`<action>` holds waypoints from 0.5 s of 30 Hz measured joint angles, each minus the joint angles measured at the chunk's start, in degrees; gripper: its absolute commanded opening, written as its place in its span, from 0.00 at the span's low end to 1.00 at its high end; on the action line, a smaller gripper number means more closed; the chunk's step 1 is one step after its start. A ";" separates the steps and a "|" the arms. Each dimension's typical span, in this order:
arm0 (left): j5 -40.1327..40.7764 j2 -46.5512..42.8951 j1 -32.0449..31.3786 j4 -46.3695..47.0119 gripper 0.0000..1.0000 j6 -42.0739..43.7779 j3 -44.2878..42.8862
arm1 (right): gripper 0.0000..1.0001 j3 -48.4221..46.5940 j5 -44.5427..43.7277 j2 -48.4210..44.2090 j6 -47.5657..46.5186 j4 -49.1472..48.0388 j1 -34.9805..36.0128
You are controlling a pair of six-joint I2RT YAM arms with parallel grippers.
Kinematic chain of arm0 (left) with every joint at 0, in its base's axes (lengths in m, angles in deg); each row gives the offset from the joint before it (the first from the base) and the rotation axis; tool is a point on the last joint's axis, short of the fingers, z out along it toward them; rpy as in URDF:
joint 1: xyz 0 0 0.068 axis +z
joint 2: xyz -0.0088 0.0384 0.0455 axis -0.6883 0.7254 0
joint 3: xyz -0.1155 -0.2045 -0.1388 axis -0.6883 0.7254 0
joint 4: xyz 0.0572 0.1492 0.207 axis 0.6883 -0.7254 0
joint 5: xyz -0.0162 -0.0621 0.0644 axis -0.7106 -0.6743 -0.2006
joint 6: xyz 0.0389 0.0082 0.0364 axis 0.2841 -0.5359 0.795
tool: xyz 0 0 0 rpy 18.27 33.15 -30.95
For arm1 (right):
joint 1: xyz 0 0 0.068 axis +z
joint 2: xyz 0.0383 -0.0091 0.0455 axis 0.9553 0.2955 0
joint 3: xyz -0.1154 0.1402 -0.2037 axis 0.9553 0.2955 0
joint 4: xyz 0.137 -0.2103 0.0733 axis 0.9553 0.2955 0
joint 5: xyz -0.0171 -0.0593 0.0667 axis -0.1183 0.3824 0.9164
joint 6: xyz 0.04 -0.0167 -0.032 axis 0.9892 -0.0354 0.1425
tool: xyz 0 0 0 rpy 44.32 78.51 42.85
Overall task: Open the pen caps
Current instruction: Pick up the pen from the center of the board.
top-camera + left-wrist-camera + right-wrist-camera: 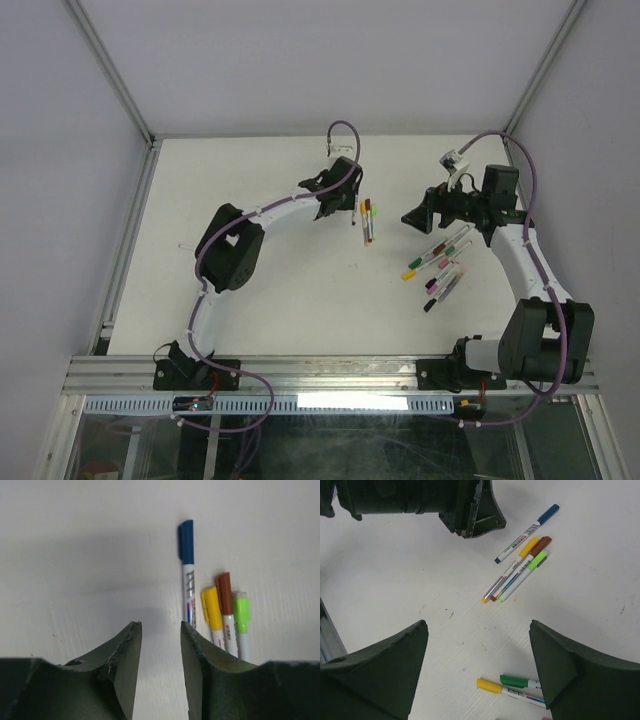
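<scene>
Pen caps (pixel 529 546): every one in view sits on its pen, on the white table (pixel 250 180).
Group of four: blue cap (pixel 186 542), yellow cap (pixel 211 607), brown cap (pixel 224 587) and green cap (pixel 241 612) lie side by side just ahead of the left gripper (pixel 160 625). The blue one reaches farthest out. The other three are bunched close together.
Second group (pixel 440 262): a loose fan of capped pens beside the right arm, with green, yellow, pink and dark caps, apart from the four.
Left gripper state: jaws stand a narrow gap apart with bare table between them, gripping nothing. In the wrist view one finger (pixel 200 660) overlaps the lower end of the blue pen's white barrel (pixel 188 592); whether it touches cannot be told.
Right gripper (pixel 477 625): jaws spread wide with nothing between them, above the table between the two groups.
Writing: the barrels carry small print and coloured marks, blue and red on the blue pen. All of it is too small to read.
</scene>
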 measured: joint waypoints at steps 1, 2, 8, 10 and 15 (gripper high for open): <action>-0.79 0.76 0.85 -0.44 0.39 0.50 -1.16 | 0.84 0.00 0.04 -0.02 0.13 0.00 -0.17; -1.16 1.38 1.51 -0.72 0.39 0.92 -2.10 | 0.85 0.00 0.13 -0.02 0.15 0.00 -0.31; -4.48 4.70 2.29 -2.01 0.41 2.69 -6.27 | 0.84 0.00 0.44 0.00 0.42 -0.02 -0.57; -5.60 5.46 2.25 -2.10 0.41 2.93 -7.13 | 0.85 0.00 0.55 0.00 0.44 -0.02 -0.57; -6.78 6.78 1.90 -2.78 0.42 3.10 -8.66 | 0.85 0.00 0.72 -0.02 0.61 -0.04 -0.57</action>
